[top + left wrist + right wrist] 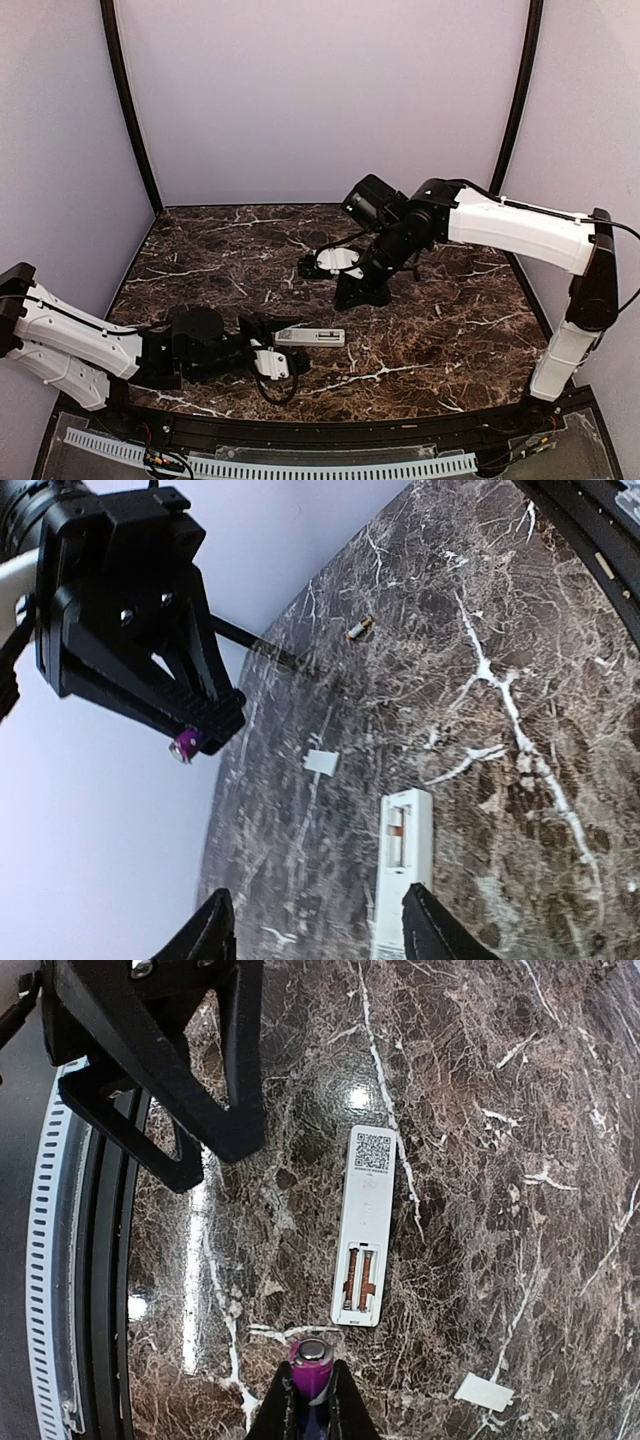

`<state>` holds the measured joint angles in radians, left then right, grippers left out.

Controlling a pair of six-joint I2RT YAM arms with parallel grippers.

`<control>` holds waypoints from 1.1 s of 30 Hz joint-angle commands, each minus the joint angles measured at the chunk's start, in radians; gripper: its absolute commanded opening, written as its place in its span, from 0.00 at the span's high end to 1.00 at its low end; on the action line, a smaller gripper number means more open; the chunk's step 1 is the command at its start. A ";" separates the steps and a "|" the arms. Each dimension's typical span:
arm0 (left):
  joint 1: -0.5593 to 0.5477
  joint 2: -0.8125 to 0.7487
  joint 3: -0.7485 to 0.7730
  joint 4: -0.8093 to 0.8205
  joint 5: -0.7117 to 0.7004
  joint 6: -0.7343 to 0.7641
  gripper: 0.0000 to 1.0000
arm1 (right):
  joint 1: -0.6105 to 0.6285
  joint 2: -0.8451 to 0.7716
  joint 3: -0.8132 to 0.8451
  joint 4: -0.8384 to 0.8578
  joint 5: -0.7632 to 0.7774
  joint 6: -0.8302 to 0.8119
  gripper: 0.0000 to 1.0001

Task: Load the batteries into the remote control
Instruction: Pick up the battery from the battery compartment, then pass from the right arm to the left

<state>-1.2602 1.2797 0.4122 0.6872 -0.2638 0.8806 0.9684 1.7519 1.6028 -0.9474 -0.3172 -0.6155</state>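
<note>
My right gripper (310,1392) pinches a purple battery (311,1358) over the dark table (450,330). The white remote control (365,1225) lies back-up at the near side (battery slot uncovered), just by my left gripper (320,935), whose jaws stand spread with nothing in them.

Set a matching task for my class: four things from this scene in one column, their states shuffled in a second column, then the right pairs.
Things
1 remote control
2 purple battery
3 white cover
4 left claw

States
A open, gripping nothing
B lying flat, apart from the remote
C pinched in the right claw
D back up, battery bay open

Pairs: 1-D, 2-C, 3-B, 4-A
</note>
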 commanded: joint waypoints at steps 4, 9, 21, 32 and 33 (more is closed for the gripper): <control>0.016 -0.001 0.153 -0.100 0.102 0.434 0.49 | 0.023 -0.090 -0.050 -0.022 -0.021 0.007 1.00; 0.019 0.002 0.239 -0.214 0.113 0.518 0.52 | 0.054 -0.115 -0.075 -0.010 0.000 0.001 1.00; 0.021 0.073 0.315 -0.249 0.103 0.585 0.63 | 0.071 -0.124 -0.081 0.020 -0.006 -0.007 1.00; 0.021 0.103 0.302 -0.173 0.087 0.582 0.66 | 0.087 -0.093 -0.065 0.014 -0.005 -0.011 1.00; 0.021 0.104 0.302 -0.172 0.088 0.581 0.66 | 0.087 -0.090 -0.062 0.015 -0.006 -0.013 1.00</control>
<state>-1.2415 1.3853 0.7120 0.4980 -0.1741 1.4616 1.0431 1.6440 1.5265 -0.9489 -0.3141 -0.6197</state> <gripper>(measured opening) 0.339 0.070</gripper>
